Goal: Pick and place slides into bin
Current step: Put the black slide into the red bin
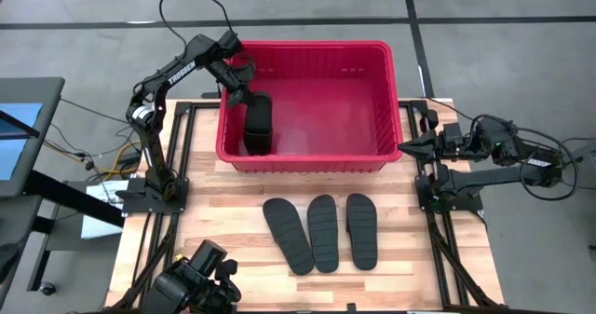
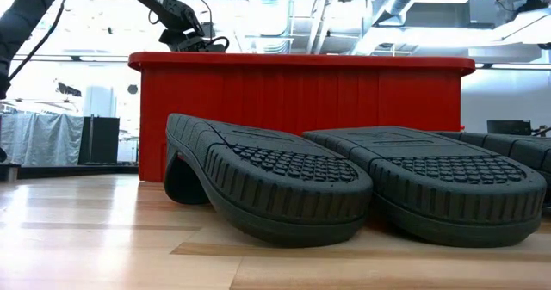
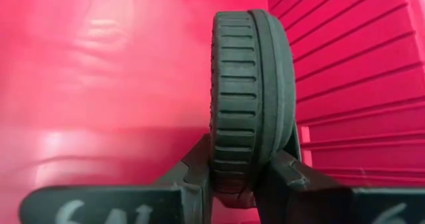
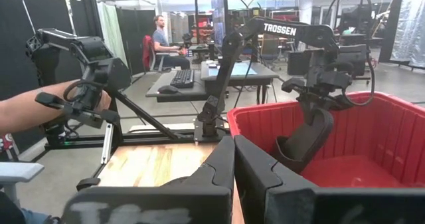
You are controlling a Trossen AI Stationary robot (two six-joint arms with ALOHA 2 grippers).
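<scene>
One black slide (image 1: 258, 126) is inside the red bin (image 1: 307, 157), near its left wall, held by my left gripper (image 1: 248, 98), which reaches in from above. In the left wrist view the slide (image 3: 249, 84) stands on edge between the fingers, ribbed sole to one side. Three more slides lie sole-up in a row on the table in front of the bin: left (image 1: 287, 235), middle (image 1: 323, 232), right (image 1: 362, 228). My right gripper (image 1: 404, 147) is shut and empty by the bin's right near corner. My left gripper pinches one end of the slide (image 3: 242, 174) between its two fingers (image 3: 199, 174), one on the ribbed sole face and one on the opposite face. The fingers come from above, slanting down into the bin, along the slide's length. The slide hangs tilted below them (image 4: 309, 141); its lower end is in view inside the bin.
The bin fills the table's far half, and its tall rim (image 2: 301, 63) hides its inside in the low view. Bare wood lies left and right of the three slides. Beyond the table, a person's arm (image 4: 33, 111) holds a control rig, and another person sits at a desk (image 4: 159, 34).
</scene>
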